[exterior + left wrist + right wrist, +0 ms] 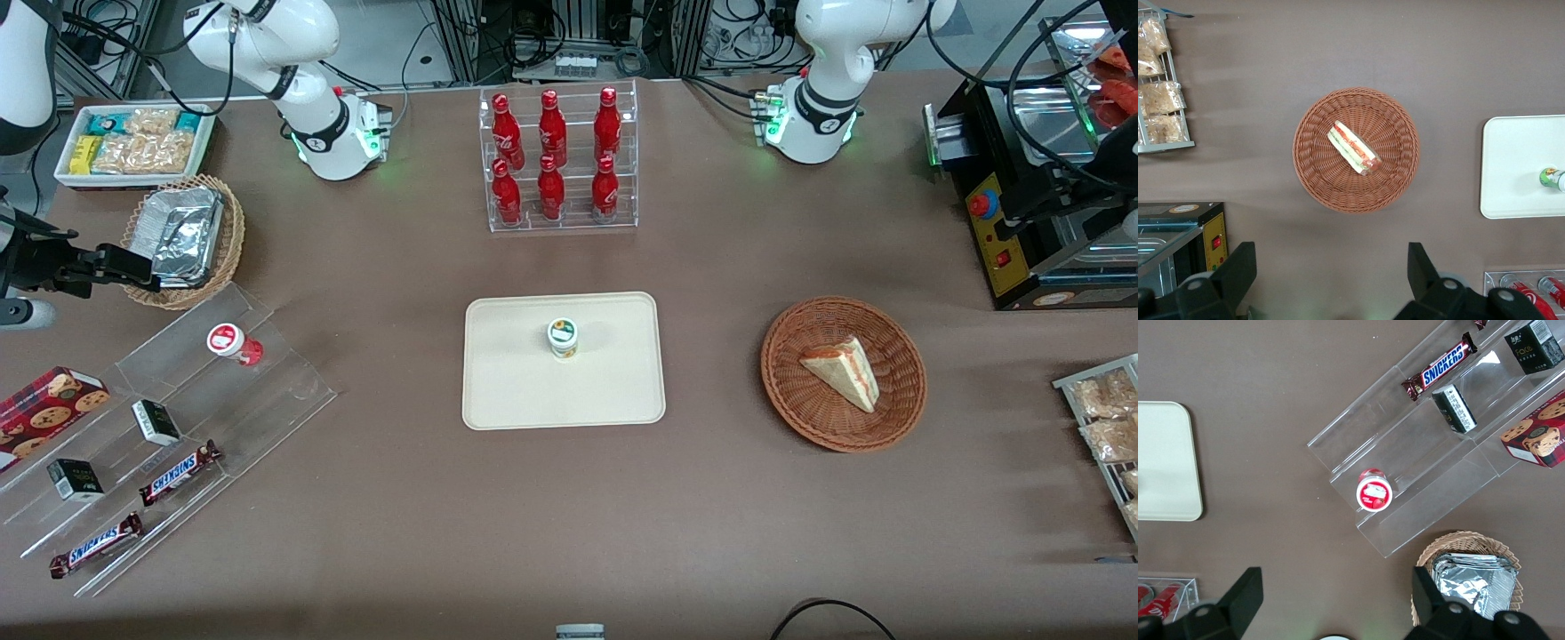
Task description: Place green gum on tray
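The green gum [563,339] stands upright on the cream tray [516,382], near the tray's middle. The left wrist view also shows the green gum [1553,179] on the tray [1515,153]. My right gripper [133,271] hovers far off toward the working arm's end of the table, beside a wicker basket of foil. In the right wrist view the gripper [1337,587] is open with only bare table between its fingers [1248,583], and two rounded corners of the tray [1165,460] show.
A red-lidded bottle [233,342] stands on a clear stepped stand [267,391] with Snickers bars and small boxes. The foil-filled wicker basket [182,240] and a white snack bin [133,142] sit nearby. A rack of red bottles [560,160] and a basket with a sandwich [843,373] flank the tray.
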Robot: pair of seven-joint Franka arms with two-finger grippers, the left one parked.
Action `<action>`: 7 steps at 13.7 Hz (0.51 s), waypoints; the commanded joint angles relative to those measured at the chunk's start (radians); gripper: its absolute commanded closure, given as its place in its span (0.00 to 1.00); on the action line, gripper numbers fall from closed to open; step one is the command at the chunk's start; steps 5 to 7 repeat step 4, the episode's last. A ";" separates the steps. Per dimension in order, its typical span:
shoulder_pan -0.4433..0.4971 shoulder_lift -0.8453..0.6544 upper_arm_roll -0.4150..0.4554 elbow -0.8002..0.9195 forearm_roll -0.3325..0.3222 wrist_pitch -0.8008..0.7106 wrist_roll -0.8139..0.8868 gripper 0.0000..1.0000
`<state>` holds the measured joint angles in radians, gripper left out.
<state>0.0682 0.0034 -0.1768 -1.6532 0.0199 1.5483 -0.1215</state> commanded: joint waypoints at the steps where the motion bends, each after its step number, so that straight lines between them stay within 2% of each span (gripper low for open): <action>1: -0.037 0.001 0.028 0.010 -0.006 -0.013 0.003 0.01; 4: -0.111 0.007 0.108 0.010 -0.006 -0.010 0.002 0.01; 7: -0.111 0.007 0.108 0.010 -0.006 -0.010 0.002 0.01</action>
